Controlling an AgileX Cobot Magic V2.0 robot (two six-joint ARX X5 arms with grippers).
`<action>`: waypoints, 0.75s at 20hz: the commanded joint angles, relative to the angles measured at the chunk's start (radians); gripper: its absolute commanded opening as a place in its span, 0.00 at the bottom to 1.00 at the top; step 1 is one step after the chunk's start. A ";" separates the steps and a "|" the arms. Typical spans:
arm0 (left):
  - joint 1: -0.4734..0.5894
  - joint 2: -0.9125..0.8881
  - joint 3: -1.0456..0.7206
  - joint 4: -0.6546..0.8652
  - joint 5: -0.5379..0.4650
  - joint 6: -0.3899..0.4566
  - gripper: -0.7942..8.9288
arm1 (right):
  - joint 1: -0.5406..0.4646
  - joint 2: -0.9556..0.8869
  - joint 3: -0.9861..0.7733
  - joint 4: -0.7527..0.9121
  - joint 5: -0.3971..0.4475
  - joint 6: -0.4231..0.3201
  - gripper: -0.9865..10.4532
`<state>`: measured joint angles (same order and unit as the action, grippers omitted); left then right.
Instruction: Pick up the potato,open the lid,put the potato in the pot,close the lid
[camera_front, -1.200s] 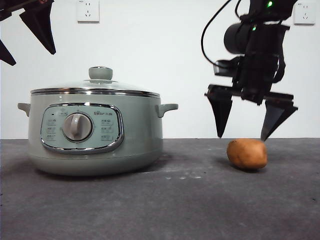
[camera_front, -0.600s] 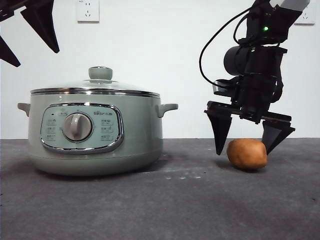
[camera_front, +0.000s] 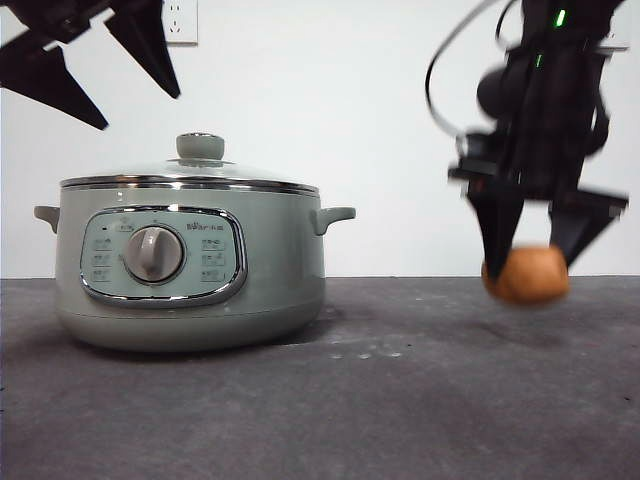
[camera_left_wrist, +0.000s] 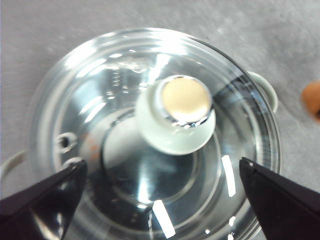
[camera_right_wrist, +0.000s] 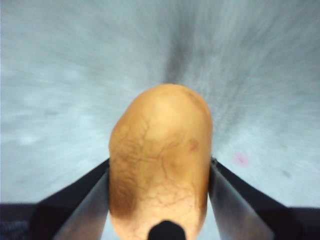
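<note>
Right gripper (camera_front: 533, 262) clenched on the potato (camera_front: 526, 276), one black jaw pressed against each flank, as seen in the right wrist view (camera_right_wrist: 159, 200). Hanging from a dark arm (camera_front: 545, 100) reaching steeply down from above in the front view, jaws pointing at the table (camera_front: 320, 400). Potato (camera_right_wrist: 160, 160) raised clear of the table, with a faint shadow on the grey surface beneath. Blurred with motion in both the front and right wrist views.

Left gripper (camera_front: 100, 70) spread wide and empty, tilted at a slant high in the front view, above the pot (camera_front: 190, 265) and a little to one side of the knob (camera_front: 200, 146). Not touching anything. In the left wrist view, jaw tips wide apart (camera_left_wrist: 160, 190), with the lid (camera_left_wrist: 150, 135) directly below and the pale green knob (camera_left_wrist: 186, 102) with its metallic top just off the midline between them.

Lid (camera_front: 190, 172) seated on the pot, chrome rim resting flush on the body. Pot standing on the table, control panel (camera_front: 163, 256) and silver dial (camera_front: 155, 254) facing the front camera, well apart from the right gripper. Orange smudge of the potato (camera_left_wrist: 312, 99) also visible beyond the pot's side handle (camera_left_wrist: 262, 90) in the left wrist view.
</note>
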<state>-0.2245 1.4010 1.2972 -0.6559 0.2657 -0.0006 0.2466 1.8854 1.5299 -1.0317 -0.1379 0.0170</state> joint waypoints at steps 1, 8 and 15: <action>-0.024 0.043 0.039 0.014 -0.001 -0.007 0.72 | 0.000 -0.112 -0.002 -0.020 0.000 -0.003 0.08; -0.087 0.209 0.193 -0.003 -0.005 -0.015 0.72 | 0.001 -0.436 -0.002 -0.116 0.000 -0.019 0.08; -0.138 0.290 0.198 0.016 -0.114 -0.013 0.49 | 0.003 -0.616 -0.002 -0.203 -0.001 -0.021 0.08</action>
<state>-0.3569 1.6760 1.4994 -0.6392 0.1432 -0.0097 0.2474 1.2671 1.5299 -1.2358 -0.1379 0.0059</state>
